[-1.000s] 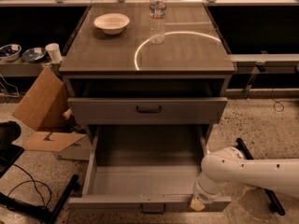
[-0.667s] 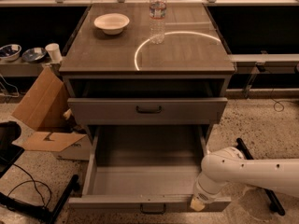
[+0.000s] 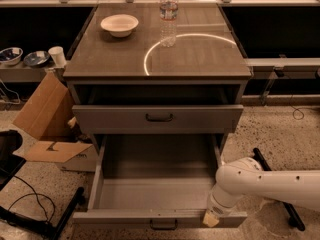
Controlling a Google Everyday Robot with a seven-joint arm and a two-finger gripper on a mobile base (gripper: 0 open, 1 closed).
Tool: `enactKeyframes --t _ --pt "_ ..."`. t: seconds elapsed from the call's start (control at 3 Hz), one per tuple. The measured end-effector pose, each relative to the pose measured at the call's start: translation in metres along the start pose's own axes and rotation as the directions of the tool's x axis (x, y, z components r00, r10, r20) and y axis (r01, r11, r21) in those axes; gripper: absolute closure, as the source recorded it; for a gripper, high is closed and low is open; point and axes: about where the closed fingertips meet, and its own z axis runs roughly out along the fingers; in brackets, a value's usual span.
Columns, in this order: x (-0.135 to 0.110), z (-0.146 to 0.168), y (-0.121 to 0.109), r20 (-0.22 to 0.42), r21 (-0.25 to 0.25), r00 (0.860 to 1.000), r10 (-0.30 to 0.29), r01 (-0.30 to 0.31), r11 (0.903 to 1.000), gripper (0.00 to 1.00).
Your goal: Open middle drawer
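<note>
**Middle drawer** (image 3: 125, 217): grey sheet metal with a low flat front, a small black centre pull (image 3: 163, 225) and a deep plain tray. It stood pulled far out beneath the taller-fronted drawer (image 3: 110, 119).

**Gripper** (image 3: 211, 218): on a smooth, rounded white arm (image 3: 270, 181), it lay at the right end of the drawer front. Whether it was open or closed could not be told.

**Cabinet top** (image 3: 200, 59): glossy, and it bore a white bowl (image 3: 119, 24) and a clear plastic bottle (image 3: 168, 15).

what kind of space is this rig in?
Likely a robotics lab or workshop, not a home: grey metal drawer cabinet, open cardboard box and loose cables on the speckled floor. The gripper sits at the front rim of the open middle drawer.
</note>
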Motion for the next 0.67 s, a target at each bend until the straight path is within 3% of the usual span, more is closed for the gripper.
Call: enactKeyframes --t 0.33,0.67 --pt "0.0 0.0 0.0 0.0 0.0 1.0 0.0 0.0 1.0 0.14" --pt "0.018 0.012 0.019 -0.02 -0.057 1.0 0.013 -0.014 0.9983 0.08"
